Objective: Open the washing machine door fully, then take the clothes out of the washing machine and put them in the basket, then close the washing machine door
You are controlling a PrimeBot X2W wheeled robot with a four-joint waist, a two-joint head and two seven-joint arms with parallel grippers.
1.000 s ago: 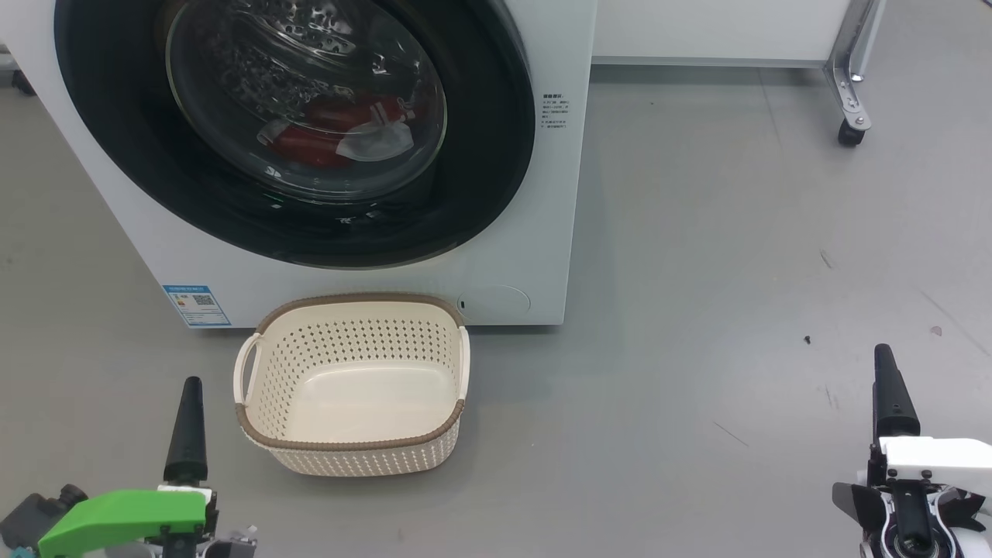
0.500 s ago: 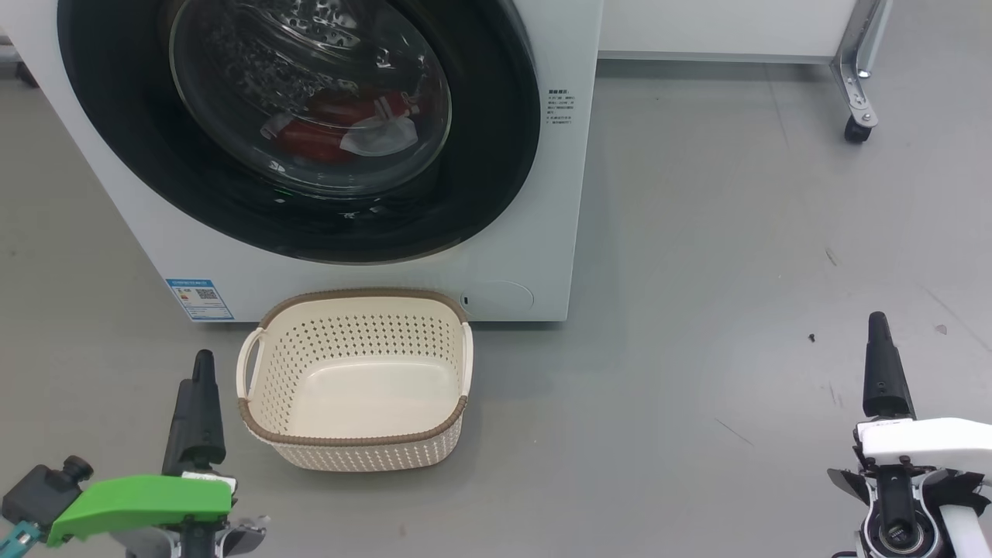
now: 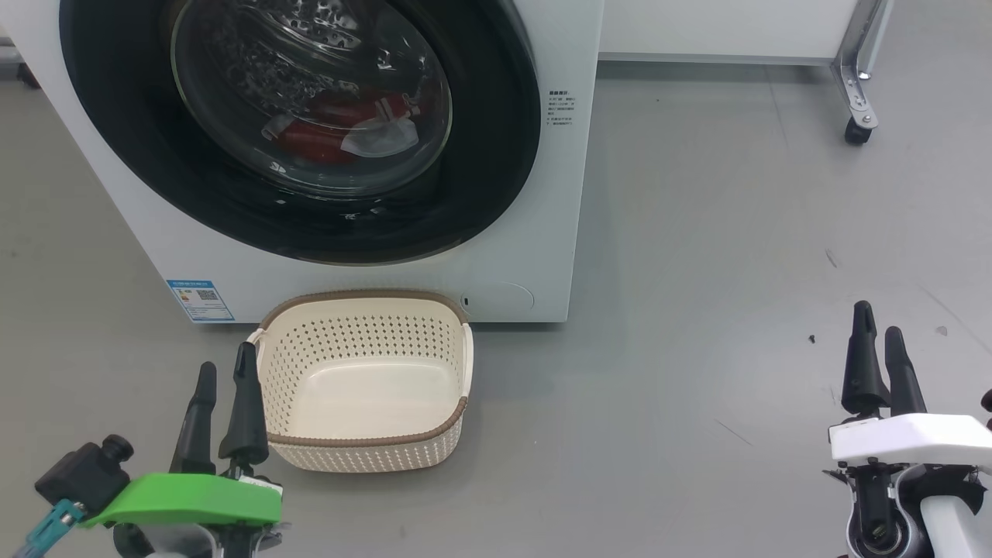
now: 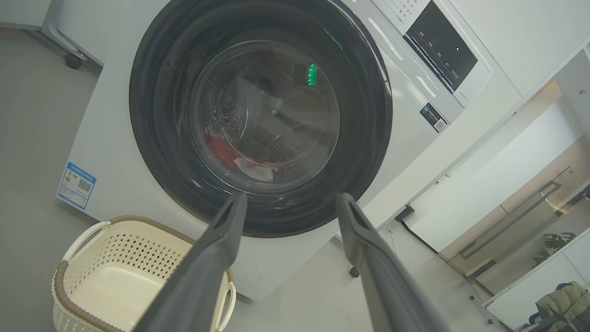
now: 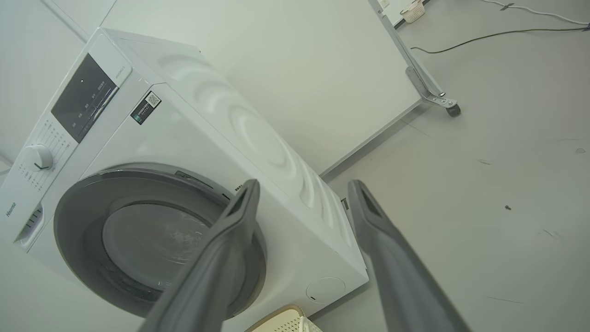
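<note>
The white washing machine (image 3: 535, 232) stands ahead with its black-rimmed washing machine door (image 3: 496, 155) flush against the front. Through the glass I see red and whitish clothes (image 3: 341, 132) lying in the drum, also visible as clothes (image 4: 239, 157) in the left wrist view. The cream basket (image 3: 364, 457) sits on the floor before the machine, with nothing in it. My left gripper (image 3: 226, 370) is open at the basket's left handle. My right gripper (image 3: 878, 318) is open over bare floor at the lower right, far from the machine.
A white panel on a metal caster leg (image 3: 852, 124) stands at the back right. Grey floor (image 3: 736, 271) spreads to the right of the machine. A blue label (image 3: 200, 301) marks the machine's lower left corner.
Both grippers have risen a little and turned, so two fingers of each now show. The left one has come closer to the basket's left handle. The head camera shifted slightly.
</note>
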